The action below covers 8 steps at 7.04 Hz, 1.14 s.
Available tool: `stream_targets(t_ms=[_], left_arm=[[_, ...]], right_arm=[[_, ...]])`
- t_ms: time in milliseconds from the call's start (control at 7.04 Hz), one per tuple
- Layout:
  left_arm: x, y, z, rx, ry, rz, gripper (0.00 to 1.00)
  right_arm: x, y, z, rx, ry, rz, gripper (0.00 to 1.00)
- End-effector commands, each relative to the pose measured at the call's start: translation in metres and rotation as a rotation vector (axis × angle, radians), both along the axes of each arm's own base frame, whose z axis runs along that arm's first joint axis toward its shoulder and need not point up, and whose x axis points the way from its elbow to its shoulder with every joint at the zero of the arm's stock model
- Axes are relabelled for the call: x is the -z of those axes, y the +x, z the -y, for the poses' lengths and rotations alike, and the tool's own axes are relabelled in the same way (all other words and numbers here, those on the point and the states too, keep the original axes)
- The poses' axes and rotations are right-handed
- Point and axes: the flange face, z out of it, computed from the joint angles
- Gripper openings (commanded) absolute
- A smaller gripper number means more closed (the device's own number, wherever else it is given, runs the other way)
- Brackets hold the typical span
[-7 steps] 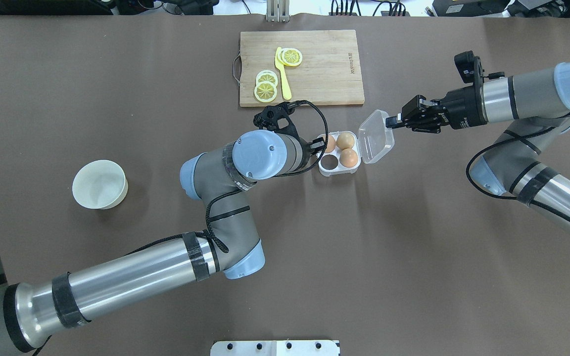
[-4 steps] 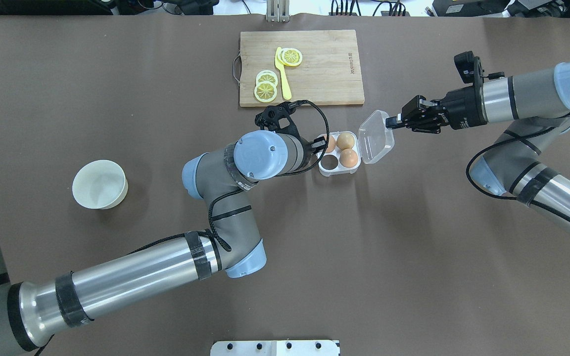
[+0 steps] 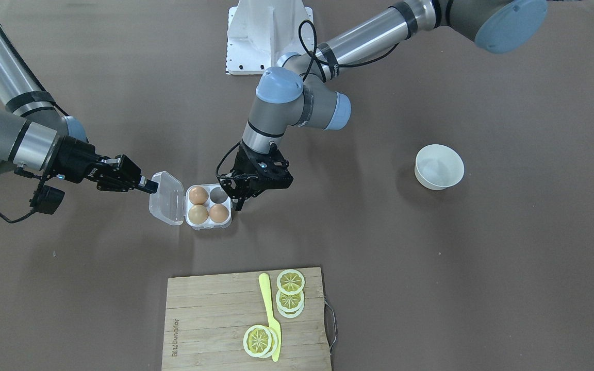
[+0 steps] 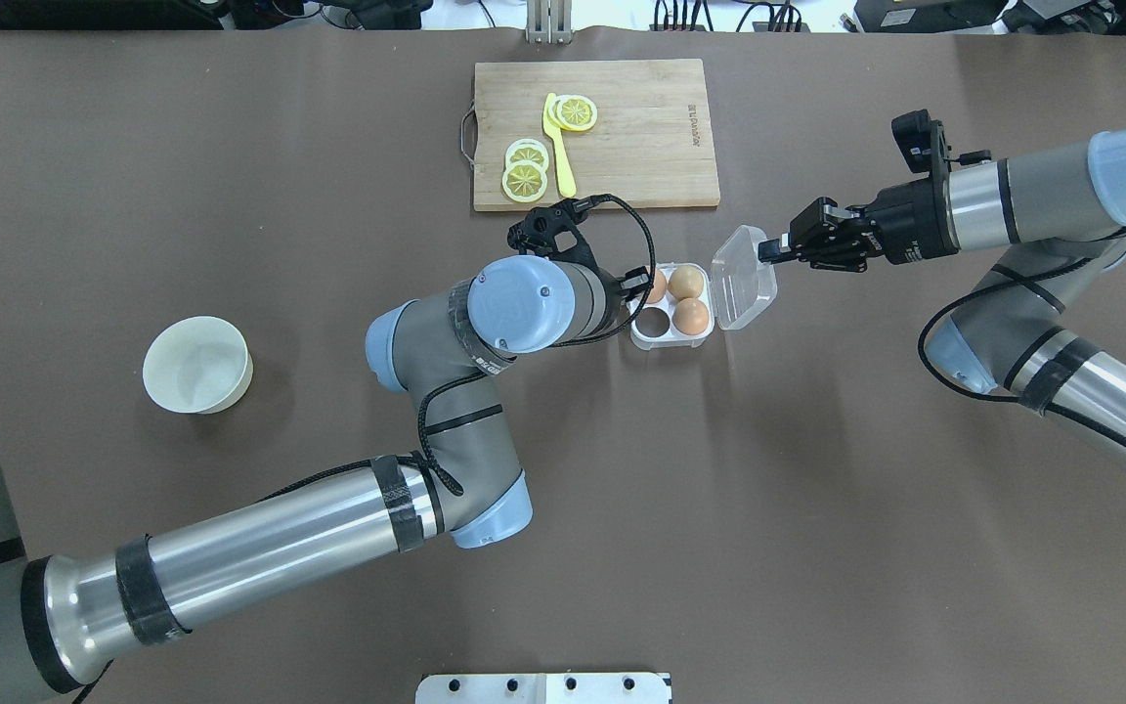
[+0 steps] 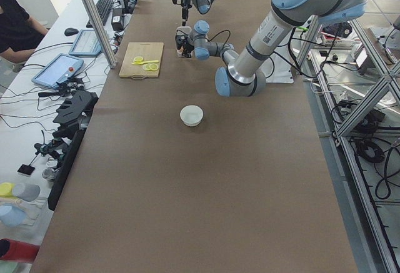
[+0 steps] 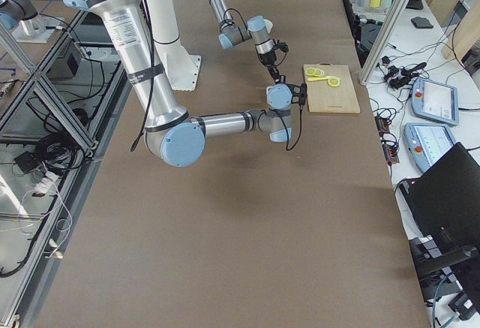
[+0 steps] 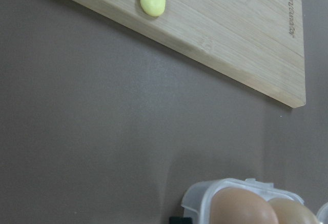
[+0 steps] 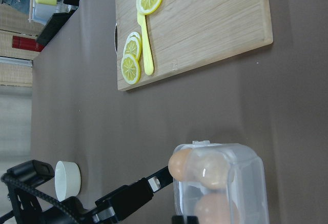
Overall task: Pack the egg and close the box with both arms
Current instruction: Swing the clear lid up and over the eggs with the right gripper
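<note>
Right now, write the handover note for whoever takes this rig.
Right gripper: shut on the edge of the lid, which is open and tilted up.
Left gripper: at the box's side; shut.
Done: three eggs sit in the box, one cell empty; the bowl shows none.
Left: swing the lid over and press it shut.

Wooden cutting board (image 4: 641, 137) on brown table (image 4: 817, 489). On board: yellow knife (image 4: 559, 156), lemon slices (image 4: 525, 174) both ends. White bowl (image 4: 194, 360) well apart from board.
</note>
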Motion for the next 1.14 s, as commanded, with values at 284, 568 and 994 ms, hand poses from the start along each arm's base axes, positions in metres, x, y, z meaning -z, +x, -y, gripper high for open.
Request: stream_targets(t_ms=[284, 568, 994], left_arm=[[0.002, 0.001, -0.001, 0.001, -0.005, -0.006, 0.00], [0.002, 0.001, -0.001, 0.001, -0.005, -0.006, 0.00], [0.004, 0.000, 0.000, 0.001, -0.004, -0.008, 0.00]], right_arm=[[0.015, -0.013, 0.001, 0.007, -0.001, 0.001, 0.00], [0.037, -0.020, -0.001, 0.016, -0.020, -0.016, 0.00], [0.042, -0.039, -0.008, 0.002, -0.021, -0.010, 0.00]])
